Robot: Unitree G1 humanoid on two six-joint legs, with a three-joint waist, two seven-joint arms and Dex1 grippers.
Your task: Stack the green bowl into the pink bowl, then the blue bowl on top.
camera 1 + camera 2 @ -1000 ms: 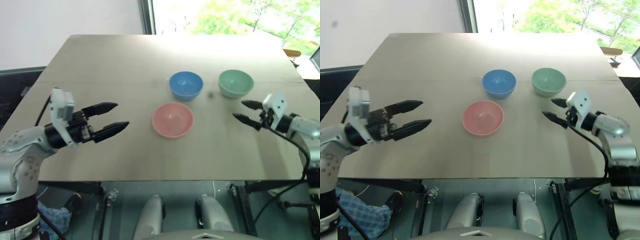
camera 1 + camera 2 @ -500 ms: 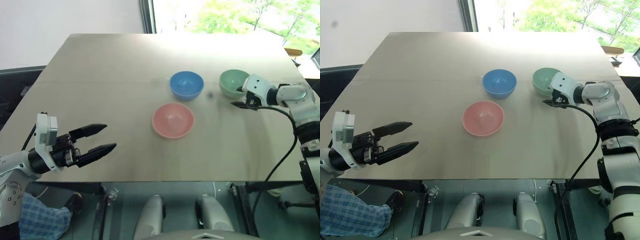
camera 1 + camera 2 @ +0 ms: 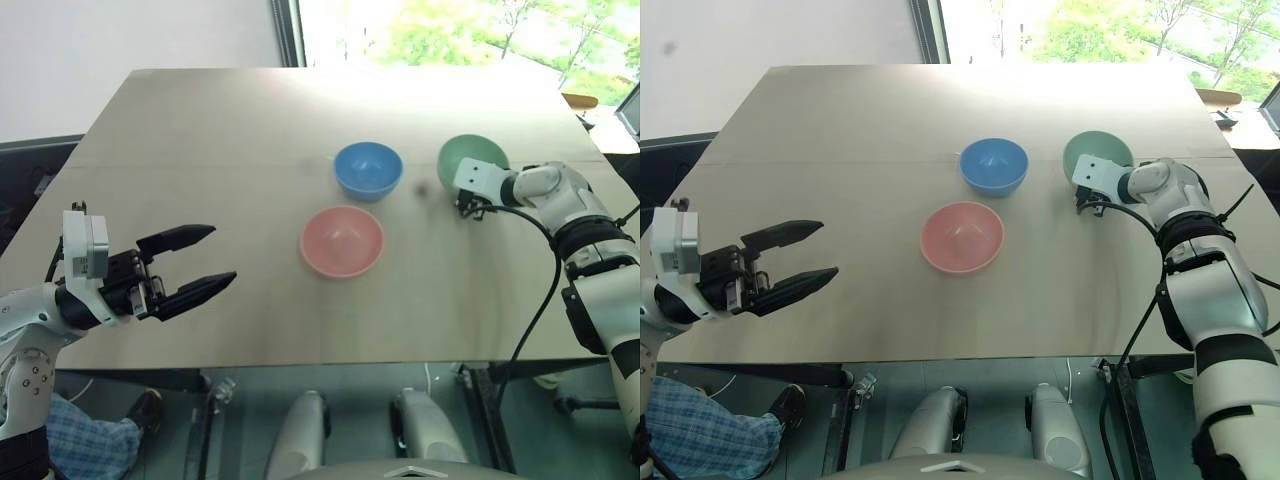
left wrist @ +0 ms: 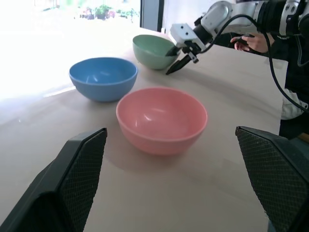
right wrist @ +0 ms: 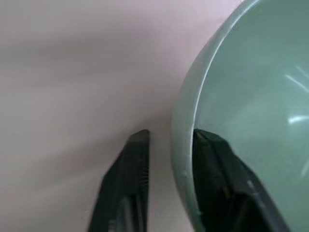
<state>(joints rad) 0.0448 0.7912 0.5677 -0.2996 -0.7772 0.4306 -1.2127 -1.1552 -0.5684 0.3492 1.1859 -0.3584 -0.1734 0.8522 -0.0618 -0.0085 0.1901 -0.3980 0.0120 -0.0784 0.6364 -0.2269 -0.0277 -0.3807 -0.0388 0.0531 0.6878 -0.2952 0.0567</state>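
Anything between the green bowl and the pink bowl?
No, bare table only between green bowl and pink bowl, seen in the left eye view; blue bowl sits off that line.

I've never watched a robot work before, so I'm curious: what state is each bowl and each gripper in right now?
green bowl: upright on the table, empty, its near rim between the right gripper's fingers.
pink bowl: upright, empty, standing free.
blue bowl: upright, empty, standing free.
right gripper: closing on the green bowl's rim, one finger inside, one outside.
left gripper: open, holding nothing, away from the bowls.
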